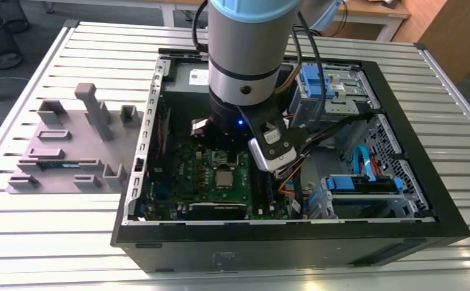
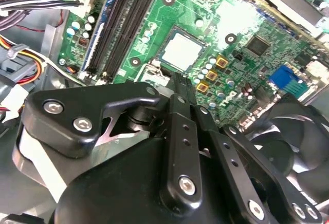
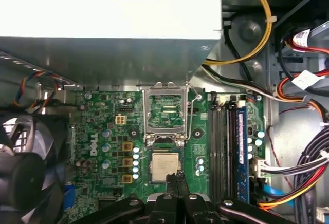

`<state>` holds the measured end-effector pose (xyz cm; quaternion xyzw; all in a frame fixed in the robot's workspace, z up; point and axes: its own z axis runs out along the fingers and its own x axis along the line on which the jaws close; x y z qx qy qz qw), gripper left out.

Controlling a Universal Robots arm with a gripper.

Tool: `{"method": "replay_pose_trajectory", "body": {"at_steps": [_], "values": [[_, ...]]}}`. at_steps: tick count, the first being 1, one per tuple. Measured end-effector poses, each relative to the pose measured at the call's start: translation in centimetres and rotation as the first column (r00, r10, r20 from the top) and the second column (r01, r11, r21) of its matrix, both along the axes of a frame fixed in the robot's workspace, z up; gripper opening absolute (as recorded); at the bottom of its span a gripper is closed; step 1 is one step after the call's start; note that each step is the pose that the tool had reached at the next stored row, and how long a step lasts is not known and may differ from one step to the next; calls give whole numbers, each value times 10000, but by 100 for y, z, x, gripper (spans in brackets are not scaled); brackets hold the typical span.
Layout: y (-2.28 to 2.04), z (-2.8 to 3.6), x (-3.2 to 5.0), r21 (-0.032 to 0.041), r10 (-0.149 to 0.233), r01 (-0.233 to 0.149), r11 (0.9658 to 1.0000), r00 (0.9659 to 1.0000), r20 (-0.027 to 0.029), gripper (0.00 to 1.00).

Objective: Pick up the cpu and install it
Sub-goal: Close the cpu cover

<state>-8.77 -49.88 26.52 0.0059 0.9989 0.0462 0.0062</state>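
While cpu point(image 3: 165, 166) lies socketed, gripper point(image 3: 177, 175) clenched empty beside it, first wrist view shows socket frame point(image 3: 165, 112) raised.

The cpu point(image 1: 224, 177) lies on the green board point(image 1: 188, 182) beneath the arm point(image 1: 247, 48).

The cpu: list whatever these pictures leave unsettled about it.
- Exterior view: the cpu is too small to tell whether it is fully seated.
- Second wrist view: glare washes out its top, so no marks or notch can be made out.
- First wrist view: the fingertips of the gripper overlap one corner, so whether they touch it cannot be told.
- Both wrist views: whatever lies beneath it is hidden by the cpu itself.
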Motion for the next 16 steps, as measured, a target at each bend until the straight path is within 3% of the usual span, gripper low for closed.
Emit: {"method": "replay_pose_trajectory", "body": {"at_steps": [10, 16], "values": [[50, -41, 212, -2, 55, -55, 10000, 10000, 1, 11], [54, -45, 229, -3, 61, -61, 10000, 10000, 1, 11]]}}
